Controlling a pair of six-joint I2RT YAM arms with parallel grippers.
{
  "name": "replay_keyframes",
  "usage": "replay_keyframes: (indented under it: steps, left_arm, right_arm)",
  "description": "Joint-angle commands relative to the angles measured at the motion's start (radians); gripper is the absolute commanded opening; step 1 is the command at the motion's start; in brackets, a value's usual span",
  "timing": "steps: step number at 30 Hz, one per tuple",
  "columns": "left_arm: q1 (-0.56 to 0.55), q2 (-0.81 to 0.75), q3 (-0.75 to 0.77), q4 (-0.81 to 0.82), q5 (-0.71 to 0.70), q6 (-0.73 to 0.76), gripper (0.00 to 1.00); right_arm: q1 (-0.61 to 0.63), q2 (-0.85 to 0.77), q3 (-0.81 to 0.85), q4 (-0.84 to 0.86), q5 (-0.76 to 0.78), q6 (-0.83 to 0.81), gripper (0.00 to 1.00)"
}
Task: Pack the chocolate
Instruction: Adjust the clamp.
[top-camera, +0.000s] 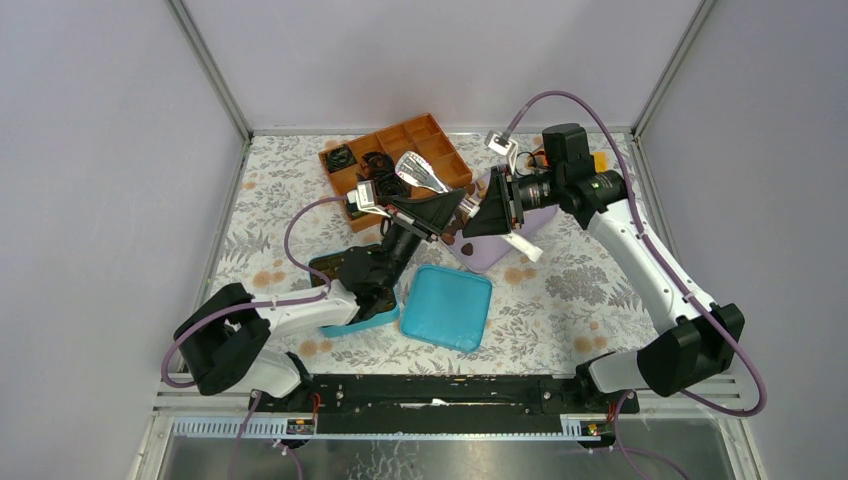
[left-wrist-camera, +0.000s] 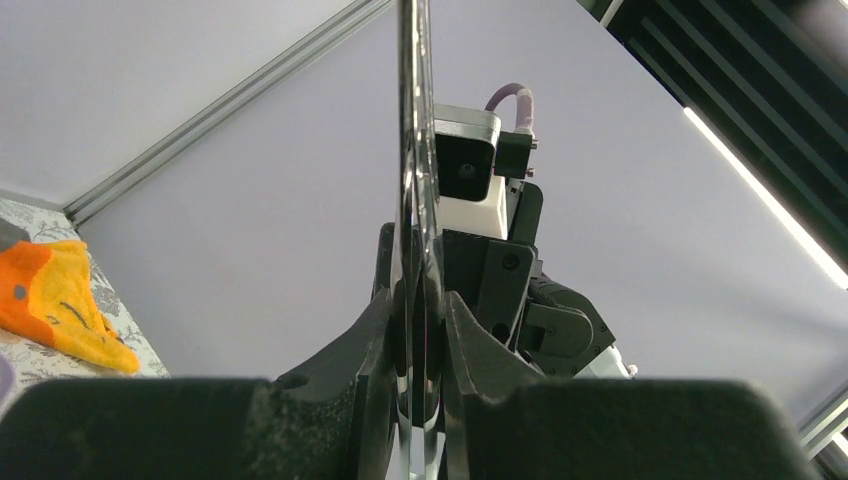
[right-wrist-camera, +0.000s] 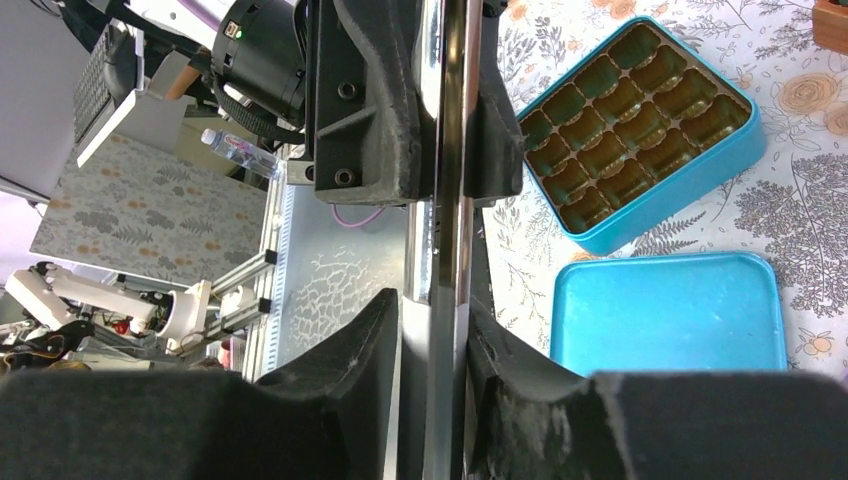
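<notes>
Overhead view: the left gripper (top-camera: 447, 209) and the right gripper (top-camera: 484, 215) meet tip to tip at the centre of the frame, above the floral-patterned table covering (top-camera: 560, 290). Wrist views: the left gripper (left-wrist-camera: 420, 330) is clamped on a thin shiny metal strip (left-wrist-camera: 418, 150), seen edge-on and running vertically up the frame. The right gripper (right-wrist-camera: 435, 320) is clamped on the same strip (right-wrist-camera: 447, 250), and the left gripper (right-wrist-camera: 440, 130) grips it further up, at the top centre of that view. The strip belongs to a slotted metal spatula. The chocolate (top-camera: 450, 239) shows only as a few small brown pieces just below the meeting grippers, at the edge of a lilac plastic container (top-camera: 500, 248); most of that area is hidden by the arms. A teal rectangular tin with a gold compartment insert (right-wrist-camera: 640, 100) sits at the upper right of the right wrist view, and its flat teal lid (right-wrist-camera: 670, 310) lies just beside it, lower right. Overhead, the lid (top-camera: 447, 307) lies below centre. An orange-brown wooden compartment tray (top-camera: 420, 135) stands at the upper centre, and a bright orange cloth (left-wrist-camera: 60, 300) lies at the left edge of the left wrist view.
</notes>
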Motion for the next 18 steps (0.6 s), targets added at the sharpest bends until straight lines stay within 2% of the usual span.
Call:
replay_keyframes:
  steps: [1,5,8,13,15,18]
  left_arm:
    - [0.007,-0.005,-0.001,0.045,-0.032,-0.002,0.11]
    - [0.013,-0.002,-0.006,0.062,-0.030,-0.014,0.14]
    - [0.015,0.002,-0.019,0.085,-0.034,-0.021,0.28]
    - [0.021,-0.012,-0.054,0.104,-0.038,-0.019,0.69]
    - [0.021,-0.031,-0.083,0.103,-0.048,-0.008,0.78]
    - [0.021,-0.087,-0.147,0.080,-0.066,0.012,0.84]
  right_arm:
    - [0.014,0.003,0.060,-0.013,-0.007,-0.026,0.31]
    - [0.013,0.003,0.060,-0.009,-0.027,-0.022,0.15]
    - [0.014,0.003,0.059,0.012,-0.039,0.007,0.13]
    - [0.011,0.006,0.055,0.025,-0.020,0.024,0.19]
    - [0.006,0.009,0.059,0.009,0.007,0.012,0.24]
    - [0.000,0.017,0.084,-0.065,0.094,-0.068,0.31]
